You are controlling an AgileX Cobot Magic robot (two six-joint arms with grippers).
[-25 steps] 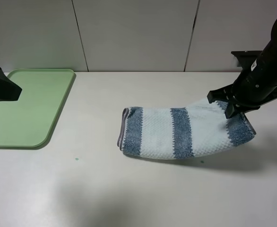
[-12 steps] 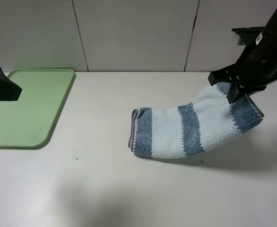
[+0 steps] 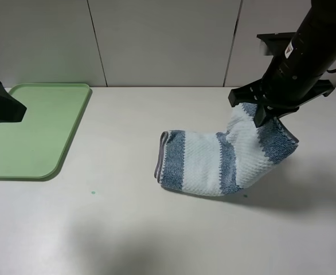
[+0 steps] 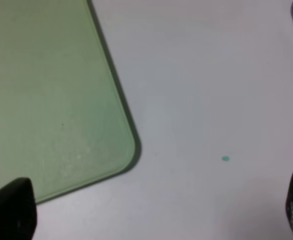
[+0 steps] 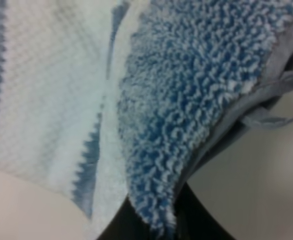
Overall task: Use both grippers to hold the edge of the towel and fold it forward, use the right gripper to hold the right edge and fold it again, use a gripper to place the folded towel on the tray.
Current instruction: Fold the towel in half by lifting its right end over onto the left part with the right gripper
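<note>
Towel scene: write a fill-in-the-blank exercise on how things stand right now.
1. The right gripper is shut on the ____ end of the towel, holding that end above the table.
2. The towel's stripes are white and ____.
3. The tray is ____ in colour.
4. The left gripper holds nothing and is ____.

Missing words: right; blue; green; open.

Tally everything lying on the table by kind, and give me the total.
towel: 1
tray: 1
Total: 2
</note>
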